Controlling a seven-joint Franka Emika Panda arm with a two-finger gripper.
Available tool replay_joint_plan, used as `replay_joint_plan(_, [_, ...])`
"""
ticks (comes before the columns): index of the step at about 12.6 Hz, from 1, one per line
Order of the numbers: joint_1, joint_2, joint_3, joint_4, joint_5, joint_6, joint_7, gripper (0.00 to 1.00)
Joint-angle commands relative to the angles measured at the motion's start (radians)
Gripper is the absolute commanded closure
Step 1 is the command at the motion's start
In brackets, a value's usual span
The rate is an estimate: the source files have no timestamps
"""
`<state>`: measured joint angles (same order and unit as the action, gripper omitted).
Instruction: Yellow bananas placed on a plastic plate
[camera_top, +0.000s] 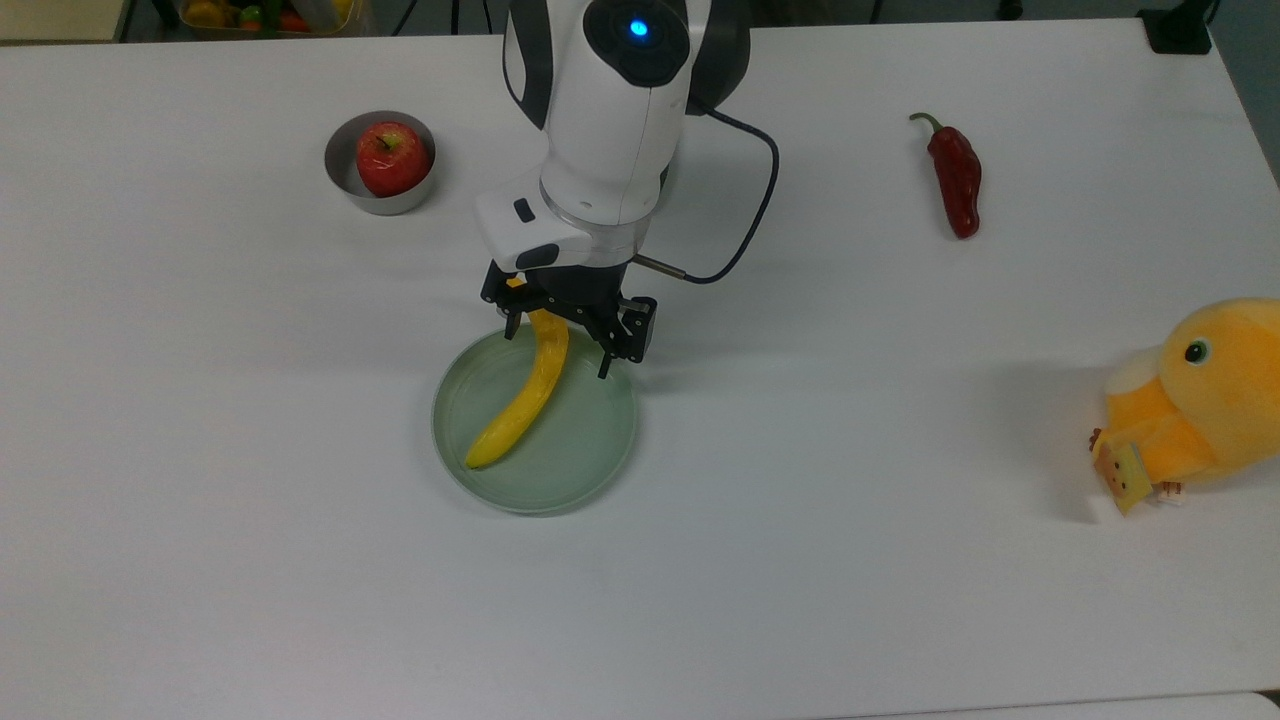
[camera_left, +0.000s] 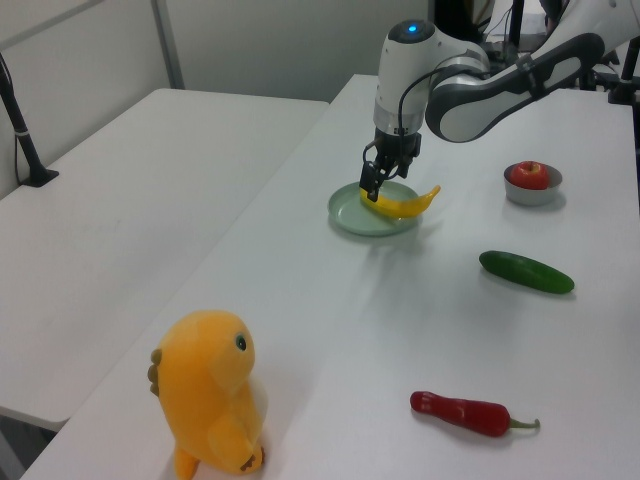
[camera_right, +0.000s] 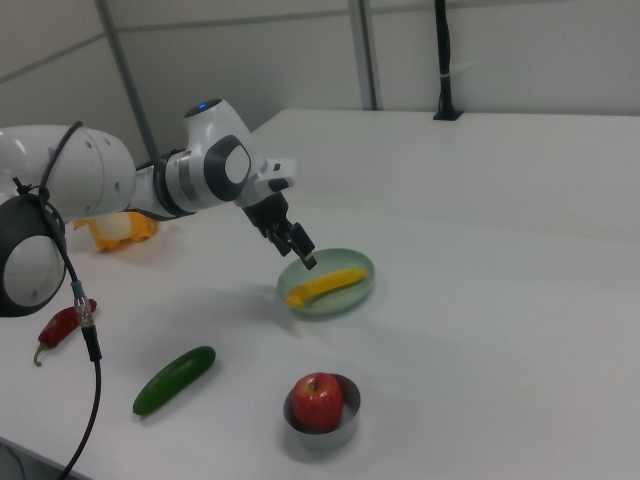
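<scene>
The yellow banana (camera_top: 520, 405) lies in the pale green plastic plate (camera_top: 590, 450), running from the plate's far rim toward the top view's lower left. My gripper (camera_top: 558, 345) hangs over the plate's far edge, open, its two fingers spread on either side of the banana's upper end and not squeezing it. In the left view the banana (camera_left: 400, 205) rests across the plate (camera_left: 345, 212), one end poking past the rim, with the gripper (camera_left: 370, 185) just above. The right view has the banana (camera_right: 325, 285) flat in the plate (camera_right: 362, 290) below the gripper (camera_right: 300, 250).
A red apple in a small metal bowl (camera_top: 381, 160) stands at the top view's upper left. A red chili pepper (camera_top: 957, 180) lies at its upper right, a plush duck (camera_top: 1200, 400) at its right edge. A green cucumber (camera_left: 525, 272) lies near the bowl.
</scene>
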<state>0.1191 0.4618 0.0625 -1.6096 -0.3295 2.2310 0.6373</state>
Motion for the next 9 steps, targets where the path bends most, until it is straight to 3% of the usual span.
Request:
replay_joint_plan(1, [0.011,-0.083,-0.004,-0.021,0.027,-0.080,-0.017,0.00])
replay_joint_plan(3, [0.017,-0.141,0.003,-0.030,0.073,-0.214,-0.078,0.00])
replay_joint_plan(5, [0.019,-0.225,0.003,-0.044,0.156,-0.371,-0.244,0.00])
replay_joint_plan(7, [0.016,-0.361,0.000,-0.156,0.225,-0.415,-0.413,0.00])
replay_joint_plan(9, [0.017,-0.438,-0.018,-0.237,0.242,-0.354,-0.421,0.00])
